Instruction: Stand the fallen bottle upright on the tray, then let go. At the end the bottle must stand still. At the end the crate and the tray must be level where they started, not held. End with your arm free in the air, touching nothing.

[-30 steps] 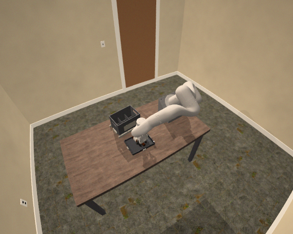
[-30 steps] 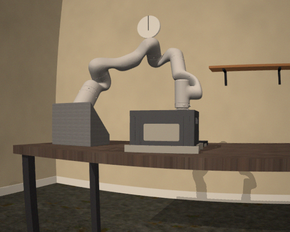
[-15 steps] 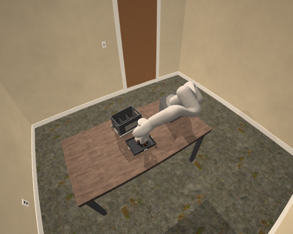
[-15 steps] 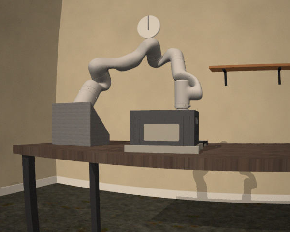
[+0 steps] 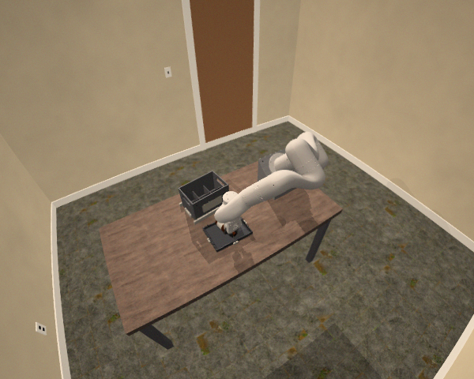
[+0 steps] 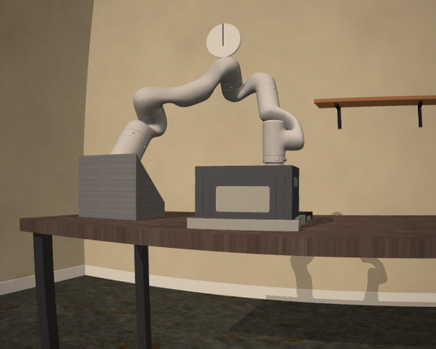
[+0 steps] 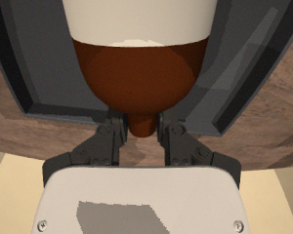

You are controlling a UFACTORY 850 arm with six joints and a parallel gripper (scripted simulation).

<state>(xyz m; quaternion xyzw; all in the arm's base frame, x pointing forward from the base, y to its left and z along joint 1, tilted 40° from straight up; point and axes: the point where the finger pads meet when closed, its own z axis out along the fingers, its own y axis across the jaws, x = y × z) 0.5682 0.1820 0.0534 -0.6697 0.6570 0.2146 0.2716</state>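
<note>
Top view, brown wood table (image 5: 156, 269) on mottled stone floor (image 5: 372, 264), beige walls, brown door (image 5: 223, 65), gripper (image 7: 145, 132) pinching fallen bottle (image 7: 137, 78) neck over dark tray (image 5: 215, 240), crate (image 5: 200, 196) beside.

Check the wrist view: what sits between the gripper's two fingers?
The brown neck of the fallen bottle lies between the gripper fingers, which are shut on it; the wrist view shows this.

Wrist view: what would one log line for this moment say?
bottle: lying on tray | gripper: shut on bottle neck | crate: beside tray, not held
</note>
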